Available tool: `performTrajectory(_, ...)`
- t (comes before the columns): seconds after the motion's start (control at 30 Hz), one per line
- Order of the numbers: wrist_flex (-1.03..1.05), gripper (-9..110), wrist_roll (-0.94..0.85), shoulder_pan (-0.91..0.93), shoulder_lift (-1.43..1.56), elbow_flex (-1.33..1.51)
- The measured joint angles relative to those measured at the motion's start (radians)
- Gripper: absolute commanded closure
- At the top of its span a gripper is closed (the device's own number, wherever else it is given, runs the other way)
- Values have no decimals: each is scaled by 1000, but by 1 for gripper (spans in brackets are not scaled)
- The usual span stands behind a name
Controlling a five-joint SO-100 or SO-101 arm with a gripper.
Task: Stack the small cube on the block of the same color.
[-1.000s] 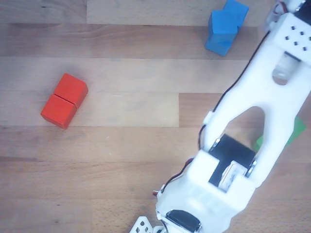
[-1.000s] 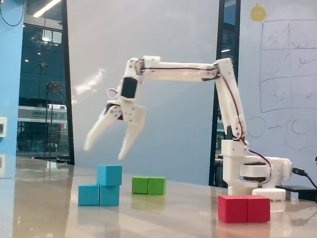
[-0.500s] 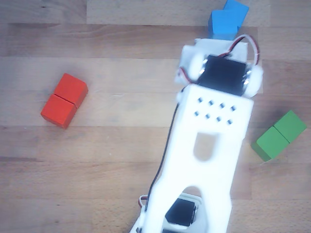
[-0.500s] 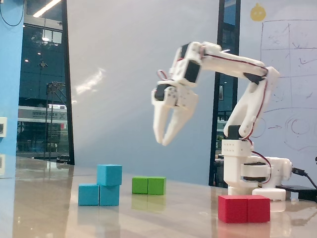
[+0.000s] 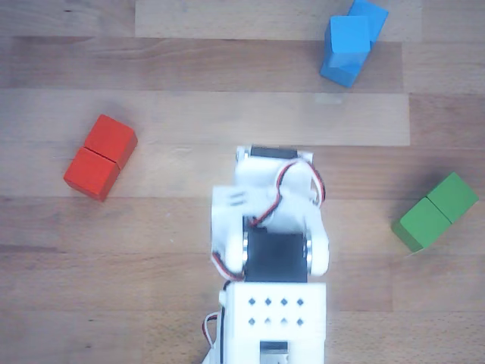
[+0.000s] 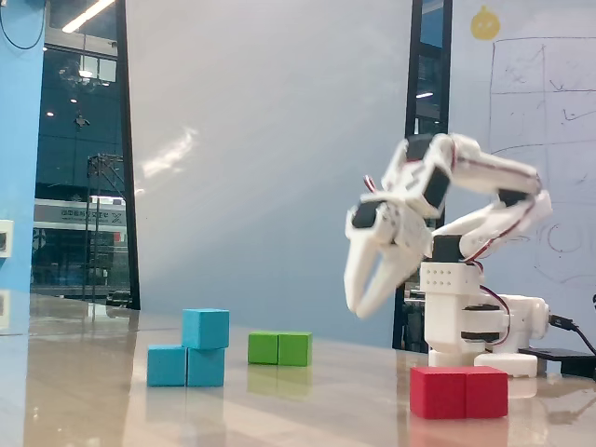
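Note:
The small cube point(image 6: 206, 329) rests on top of one end of the blue block point(image 6: 169, 366), at the left of the fixed view. In the other view, the cube point(image 5: 348, 34) covers most of the block point(image 5: 371, 13) at the top right. My gripper point(image 6: 358, 312) hangs in the air well to the right of that stack. It points down, its fingers are together and it holds nothing. In the other view I see only the arm point(image 5: 273, 250) from above, and the fingertips are hidden under the wrist.
A red oblong block point(image 5: 100, 157) lies at the left of the other view and sits front right in the fixed view point(image 6: 459, 391). A green oblong block point(image 5: 435, 211) lies at the right, behind the blue stack in the fixed view point(image 6: 279, 348). The arm's base point(image 6: 466, 326) stands at the right.
The arm has pulled back from above the blue stack toward its base, and the gripper has dropped lower. Its fingers went from wide open to together. The blocks have not moved.

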Motion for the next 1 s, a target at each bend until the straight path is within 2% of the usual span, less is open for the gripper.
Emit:
performTrajectory(0.13, -3, 100, 0, -5, 199, 152)
performTrajectory(0.27, -3, 100, 0, -5, 314, 186)
performTrajectory(0.83, -3, 100, 0, 77, 354, 279)
performTrajectory(1.0, 15, 100, 0, 78, 497, 316)
